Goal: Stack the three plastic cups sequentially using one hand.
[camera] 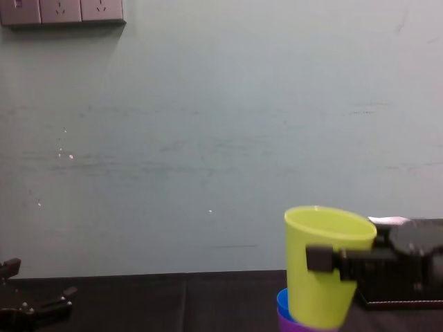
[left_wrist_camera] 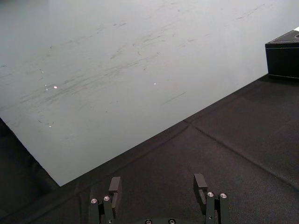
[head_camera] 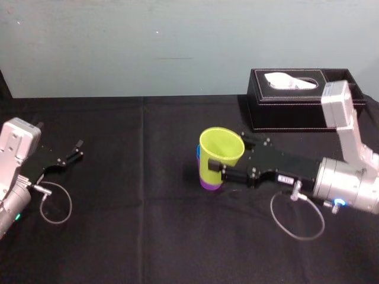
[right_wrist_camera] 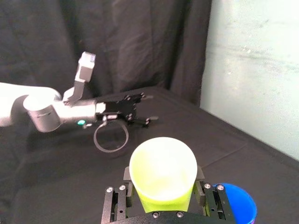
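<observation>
Three cups mid-frame: right gripper (head_camera: 230, 157) fingers clamp tilted yellow-green cup (head_camera: 220, 155) over blue cup (right_wrist_camera: 238, 198), nested in purple cup (head_camera: 210, 184). Left gripper (left_wrist_camera: 157, 184) far left, fingers wide.

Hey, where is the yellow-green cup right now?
In the head view's centre, the yellow-green cup is held in the right tool, by the blue cup and purple cup, left of the tissue box; the left tool sits far left.

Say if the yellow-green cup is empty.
Empty: the yellow-green cup, gripped by the right end effector, shows bare plastic inside; left end effector idles, open.
</observation>
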Robot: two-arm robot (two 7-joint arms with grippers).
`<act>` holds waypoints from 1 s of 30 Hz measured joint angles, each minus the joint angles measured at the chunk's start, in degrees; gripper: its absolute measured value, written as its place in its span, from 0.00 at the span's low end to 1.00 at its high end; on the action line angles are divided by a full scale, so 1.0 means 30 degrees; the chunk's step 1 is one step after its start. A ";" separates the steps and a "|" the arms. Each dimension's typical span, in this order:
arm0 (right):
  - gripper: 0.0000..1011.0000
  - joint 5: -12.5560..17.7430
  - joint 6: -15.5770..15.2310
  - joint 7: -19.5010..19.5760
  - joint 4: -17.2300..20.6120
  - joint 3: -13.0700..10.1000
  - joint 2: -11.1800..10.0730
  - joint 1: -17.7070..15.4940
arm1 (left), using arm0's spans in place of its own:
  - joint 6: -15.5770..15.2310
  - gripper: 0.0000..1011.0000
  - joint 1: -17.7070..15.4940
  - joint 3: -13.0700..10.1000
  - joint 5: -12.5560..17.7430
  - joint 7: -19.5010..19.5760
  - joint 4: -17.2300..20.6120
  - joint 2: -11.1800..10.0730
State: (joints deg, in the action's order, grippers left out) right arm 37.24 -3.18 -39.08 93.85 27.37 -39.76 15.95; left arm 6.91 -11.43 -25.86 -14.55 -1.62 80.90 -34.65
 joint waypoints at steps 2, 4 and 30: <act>0.73 0.0006 -0.0118 0.0147 -0.0001 -0.0040 0.0046 0.0199 | 0.0000 1.00 0.0001 -0.0001 0.0000 0.0000 0.0000 0.0000; 0.73 -0.0019 -0.0265 0.0362 -0.0053 -0.0054 0.0132 0.0521 | 0.0000 1.00 0.0000 -0.0001 0.0001 0.0000 0.0000 0.0001; 0.73 -0.1010 -0.1057 0.0873 -0.3404 0.0741 0.1799 0.3315 | 0.0000 1.00 0.0001 -0.0001 0.0002 0.0000 0.0000 0.0000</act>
State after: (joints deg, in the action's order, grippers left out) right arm 34.20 -6.35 -36.46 83.64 29.59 -34.36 25.89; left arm 6.91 -11.43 -25.86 -14.55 -1.62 80.90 -34.65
